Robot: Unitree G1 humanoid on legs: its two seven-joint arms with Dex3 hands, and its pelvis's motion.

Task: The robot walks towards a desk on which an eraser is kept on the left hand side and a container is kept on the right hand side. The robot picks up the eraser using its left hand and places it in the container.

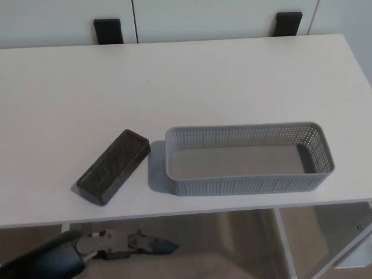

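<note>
A dark grey eraser (114,167) lies flat and slanted on the white desk (186,87), near the front edge, left of centre. Just to its right stands a grey perforated container (249,175), long and shallow, with nothing inside it. My left hand (131,244) shows at the bottom left, below the desk's front edge and a little in front of the eraser, touching nothing. Its fingers point right; I cannot make out whether they are open or closed. My right hand does not show.
Two black brackets (108,31) (288,23) sit against the white wall panels behind the desk. A white desk leg (287,244) and brown floor (232,244) show beneath the front edge. Bare desk surface stretches behind the eraser and container.
</note>
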